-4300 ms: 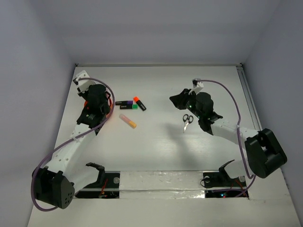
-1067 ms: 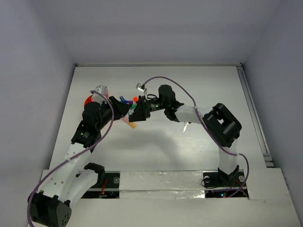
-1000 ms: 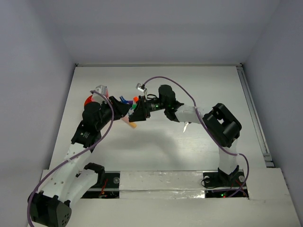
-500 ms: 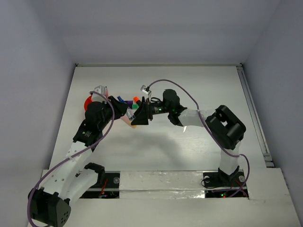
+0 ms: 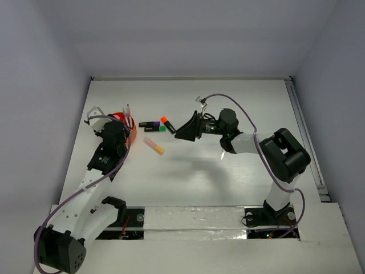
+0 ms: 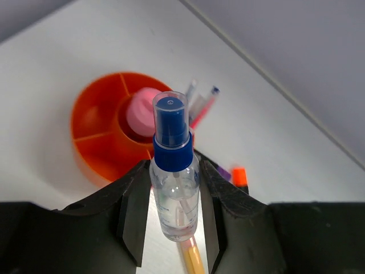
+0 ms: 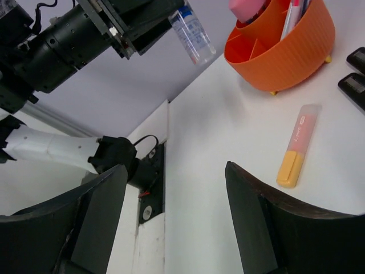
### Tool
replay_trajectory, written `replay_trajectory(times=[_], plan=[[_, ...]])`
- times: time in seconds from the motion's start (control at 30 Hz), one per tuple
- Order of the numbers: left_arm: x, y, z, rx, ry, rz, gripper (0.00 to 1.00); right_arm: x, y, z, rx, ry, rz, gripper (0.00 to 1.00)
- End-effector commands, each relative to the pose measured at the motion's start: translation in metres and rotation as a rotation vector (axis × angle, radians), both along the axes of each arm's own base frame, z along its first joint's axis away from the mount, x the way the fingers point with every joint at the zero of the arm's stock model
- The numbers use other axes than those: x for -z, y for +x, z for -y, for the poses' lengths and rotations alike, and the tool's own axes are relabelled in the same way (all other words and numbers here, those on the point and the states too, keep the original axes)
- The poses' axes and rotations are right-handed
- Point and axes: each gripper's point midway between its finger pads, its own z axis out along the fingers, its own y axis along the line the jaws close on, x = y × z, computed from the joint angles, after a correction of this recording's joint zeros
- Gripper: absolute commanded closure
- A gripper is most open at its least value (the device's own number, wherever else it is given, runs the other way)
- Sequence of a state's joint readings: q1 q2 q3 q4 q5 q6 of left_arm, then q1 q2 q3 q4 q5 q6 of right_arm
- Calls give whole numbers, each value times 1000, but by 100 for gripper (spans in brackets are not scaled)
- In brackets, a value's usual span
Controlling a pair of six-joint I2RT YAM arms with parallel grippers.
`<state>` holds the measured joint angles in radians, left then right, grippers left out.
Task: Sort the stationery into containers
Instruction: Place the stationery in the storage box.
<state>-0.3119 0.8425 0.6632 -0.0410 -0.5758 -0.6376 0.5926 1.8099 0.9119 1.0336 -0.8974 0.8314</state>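
Jutting from the clamped-shut left gripper (image 6: 171, 214), the clear blue-capped bottle (image 6: 173, 181) hangs just before the orange holder (image 6: 91, 155) (a pink-capped bottle (image 6: 142, 108) stands inside); the right gripper (image 7: 171, 222), spread empty, faces the yellow marker (image 7: 297, 146) ahead.

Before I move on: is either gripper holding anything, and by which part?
Left gripper clamps the clear blue-capped bottle by its body, below the cap. Right gripper is open, empty.
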Motion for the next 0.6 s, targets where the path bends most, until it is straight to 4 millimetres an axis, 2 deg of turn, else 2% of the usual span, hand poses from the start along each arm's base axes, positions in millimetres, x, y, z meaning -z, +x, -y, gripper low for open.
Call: replay_trajectory(times=[0.0, 0.1, 0.2, 0.37, 0.57], plan=[[-27, -4, -42, -256, 13, 131, 100, -32, -7, 6, 0, 103, 58, 25], [-14, 0, -48, -312, 56, 77, 100, -35, -12, 11, -21, 132, 56, 26], [-13, -1, -59, -376, 117, 45, 100, -37, -12, 19, -18, 148, 69, 26], [-9, 0, -71, -424, 217, 4, 100, -40, -17, 21, -39, 170, 63, 26], [-3, 8, -80, -437, 237, 2, 100, -44, -25, 23, -76, 201, 62, 26]])
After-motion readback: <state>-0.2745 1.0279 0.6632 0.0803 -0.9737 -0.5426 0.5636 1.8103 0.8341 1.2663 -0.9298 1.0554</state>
